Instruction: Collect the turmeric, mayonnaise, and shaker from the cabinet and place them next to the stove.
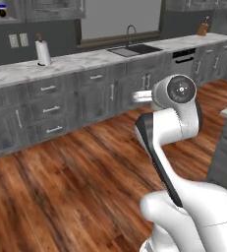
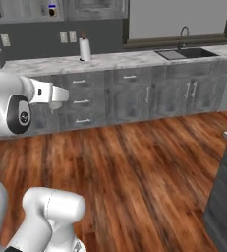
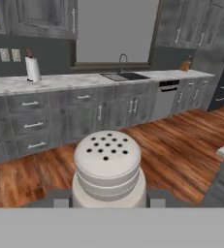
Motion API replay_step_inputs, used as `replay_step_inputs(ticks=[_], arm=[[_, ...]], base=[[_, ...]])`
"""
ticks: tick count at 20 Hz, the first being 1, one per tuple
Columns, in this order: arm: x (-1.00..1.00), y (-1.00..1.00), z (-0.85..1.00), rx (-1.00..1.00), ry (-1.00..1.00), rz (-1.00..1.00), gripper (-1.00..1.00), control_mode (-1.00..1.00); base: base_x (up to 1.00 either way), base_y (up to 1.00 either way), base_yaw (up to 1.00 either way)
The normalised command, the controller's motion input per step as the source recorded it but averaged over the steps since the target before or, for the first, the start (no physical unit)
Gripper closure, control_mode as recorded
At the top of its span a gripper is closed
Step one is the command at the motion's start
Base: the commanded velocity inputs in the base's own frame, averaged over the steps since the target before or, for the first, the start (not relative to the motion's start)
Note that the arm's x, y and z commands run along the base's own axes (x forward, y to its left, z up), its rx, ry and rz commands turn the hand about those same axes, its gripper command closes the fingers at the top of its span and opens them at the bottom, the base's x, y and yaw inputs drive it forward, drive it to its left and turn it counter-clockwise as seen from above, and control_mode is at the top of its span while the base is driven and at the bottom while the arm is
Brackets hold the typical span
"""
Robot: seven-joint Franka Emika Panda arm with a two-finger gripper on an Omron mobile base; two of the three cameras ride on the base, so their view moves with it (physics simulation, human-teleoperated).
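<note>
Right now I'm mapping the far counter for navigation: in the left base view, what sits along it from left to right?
Paper-towel roll → sink with its faucet → knife block at the far right end.

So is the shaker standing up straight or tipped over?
Upright. In the hand view the shaker sits between the gripper fingertips with its holed top facing up, below the counter behind.

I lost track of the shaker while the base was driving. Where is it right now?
The shaker is in the gripper, low and central in the hand view, clamped between the shut jaws out over the wood floor, facing the sink counter.
</note>
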Motion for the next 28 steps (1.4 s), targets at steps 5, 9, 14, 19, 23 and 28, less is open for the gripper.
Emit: replay_step_inputs(ticks=[5,9,14,19,23,28], arm=[[0.00,0.00,0.00,0.00,0.00,0.00,1.00,1.00],[0.00,0.00,0.00,0.00,0.00,0.00,1.00,1.00],[0.00,0.00,0.00,0.00,0.00,0.00,1.00,1.00],[0.00,0.00,0.00,0.00,0.00,0.00,1.00,1.00],[0.00,0.00,0.00,0.00,0.00,0.00,1.00,1.00],[0.00,0.00,0.00,0.00,0.00,0.00,1.00,1.00]], base=[[-1.00,-0.38,-0.16],[-1.00,-0.72,-0.15],[-1.00,-0.94,-0.11],[-1.00,-1.00,-0.09],[-0.98,-1.00,-0.05],[-0.72,-1.00,-0.01]])
